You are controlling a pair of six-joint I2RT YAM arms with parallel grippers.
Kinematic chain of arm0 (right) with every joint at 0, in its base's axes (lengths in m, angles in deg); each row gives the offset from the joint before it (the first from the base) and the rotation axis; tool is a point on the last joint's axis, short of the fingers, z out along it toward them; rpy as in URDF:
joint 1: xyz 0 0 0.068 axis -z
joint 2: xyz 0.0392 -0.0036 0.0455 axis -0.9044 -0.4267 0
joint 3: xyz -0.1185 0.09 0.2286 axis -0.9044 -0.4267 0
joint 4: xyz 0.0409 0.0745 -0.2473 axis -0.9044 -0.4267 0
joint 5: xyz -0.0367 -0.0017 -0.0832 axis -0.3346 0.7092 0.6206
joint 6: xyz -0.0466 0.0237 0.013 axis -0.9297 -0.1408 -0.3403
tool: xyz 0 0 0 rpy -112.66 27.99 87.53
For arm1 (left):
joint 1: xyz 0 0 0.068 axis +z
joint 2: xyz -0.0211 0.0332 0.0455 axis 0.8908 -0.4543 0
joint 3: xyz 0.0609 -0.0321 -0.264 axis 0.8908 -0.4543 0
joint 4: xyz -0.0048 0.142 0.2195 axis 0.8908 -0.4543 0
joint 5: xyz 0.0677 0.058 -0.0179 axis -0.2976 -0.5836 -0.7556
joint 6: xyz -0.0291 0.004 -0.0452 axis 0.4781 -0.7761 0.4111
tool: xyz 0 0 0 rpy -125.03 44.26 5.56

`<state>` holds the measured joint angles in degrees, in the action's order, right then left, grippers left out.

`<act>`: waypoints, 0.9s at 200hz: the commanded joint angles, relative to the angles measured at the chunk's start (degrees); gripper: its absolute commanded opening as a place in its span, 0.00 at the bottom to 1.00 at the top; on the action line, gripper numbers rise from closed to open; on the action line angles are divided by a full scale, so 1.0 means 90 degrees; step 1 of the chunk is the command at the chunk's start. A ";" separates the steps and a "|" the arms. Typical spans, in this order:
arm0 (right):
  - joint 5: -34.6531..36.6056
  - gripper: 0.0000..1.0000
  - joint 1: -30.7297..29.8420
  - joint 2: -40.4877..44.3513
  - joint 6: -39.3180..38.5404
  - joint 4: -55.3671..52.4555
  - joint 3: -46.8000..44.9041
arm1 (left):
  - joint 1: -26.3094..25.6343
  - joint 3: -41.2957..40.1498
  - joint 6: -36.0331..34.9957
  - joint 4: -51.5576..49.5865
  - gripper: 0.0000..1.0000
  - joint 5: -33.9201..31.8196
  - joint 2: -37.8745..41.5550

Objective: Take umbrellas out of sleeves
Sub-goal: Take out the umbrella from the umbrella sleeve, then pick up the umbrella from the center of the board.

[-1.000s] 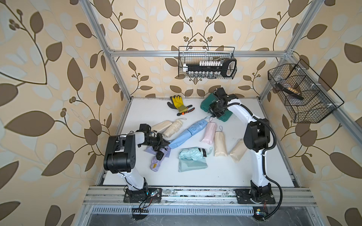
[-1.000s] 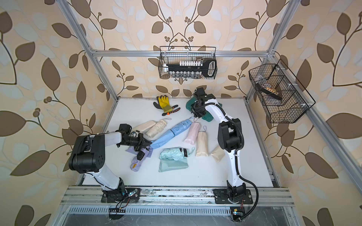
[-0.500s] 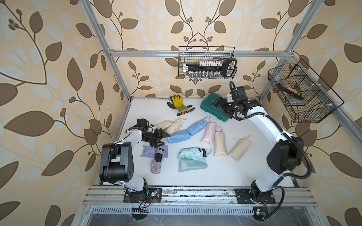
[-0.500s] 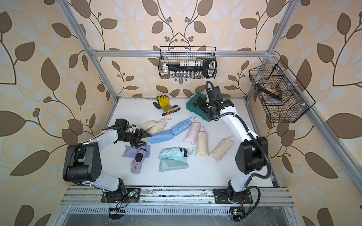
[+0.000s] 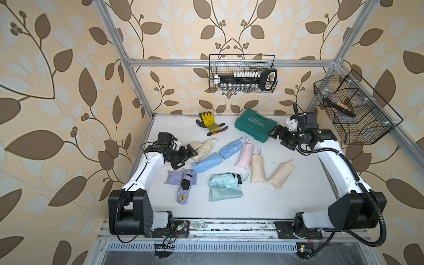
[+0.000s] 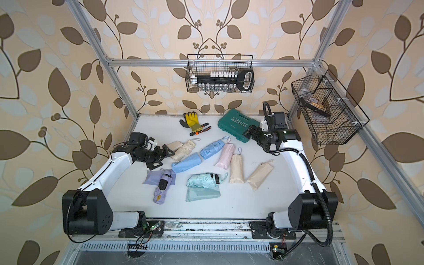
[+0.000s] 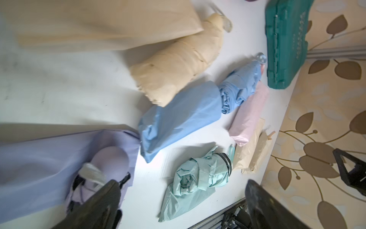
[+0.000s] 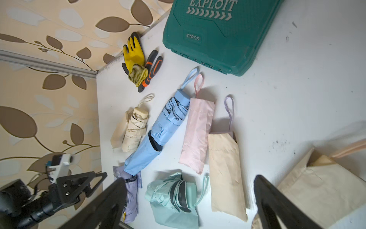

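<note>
A blue umbrella [image 5: 231, 149] lies mid-table with its dark end at the mouth of the blue sleeve [image 5: 206, 162]. The lilac umbrella [image 5: 184, 188] rests on its flat lilac sleeve [image 5: 172, 180]. A mint umbrella [image 5: 226, 180] sits on the mint sleeve [image 5: 226, 195]. The beige umbrella [image 5: 204, 149] lies beside a beige sleeve [image 5: 195, 144]. A pink sleeve [image 5: 245, 154] and two beige sleeves [image 5: 258, 168] look filled. My left gripper [image 5: 187, 157] hangs open just left of the blue sleeve, holding nothing. My right gripper [image 5: 278, 138] is open and empty by the green case.
A green tool case [image 5: 254, 125] stands at the back right. A yellow-black glove [image 5: 207, 120] and orange-handled pliers [image 5: 216, 130] lie at the back. Wire baskets hang on the back wall [image 5: 242, 75] and the right wall [image 5: 353, 110].
Both grippers have opened. The left one let go of the blue sleeve and drew back left. The right arm swung out to the right, away from the blue umbrella.
</note>
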<state>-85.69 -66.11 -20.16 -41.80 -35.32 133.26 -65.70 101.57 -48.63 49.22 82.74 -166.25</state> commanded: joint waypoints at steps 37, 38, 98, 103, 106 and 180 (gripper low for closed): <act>0.0233 0.95 0.0041 0.0395 -0.0396 -0.1183 -0.0495 | -0.2724 0.1384 -0.0157 0.0209 0.99 -0.0069 -0.1230; 0.0241 0.95 0.0043 0.0403 -0.0398 -0.1187 -0.0499 | -0.2758 0.1418 -0.0168 0.0207 0.99 -0.0077 -0.1280; 0.0215 0.95 0.0142 0.1013 -0.0199 -0.1030 -0.1072 | -0.3610 0.3423 -0.0679 -0.0352 0.99 -0.0603 -0.3713; 0.0190 0.95 0.0156 0.1033 -0.0189 -0.1017 -0.1118 | -0.3623 0.3566 -0.0735 -0.0396 0.97 -0.0634 -0.3875; 0.0170 0.95 0.0161 0.1035 -0.0185 -0.1000 -0.1144 | -0.3634 0.3650 -0.0770 -0.0429 0.97 -0.0657 -0.3969; -0.0003 0.94 0.0246 0.0791 -0.0185 -0.0802 -0.1359 | -0.4036 0.5039 -0.1304 -0.0987 0.94 -0.0974 -0.5362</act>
<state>-84.58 -64.19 -11.77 -43.57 -43.48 121.54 -100.61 144.00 -57.70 42.86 74.94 -213.33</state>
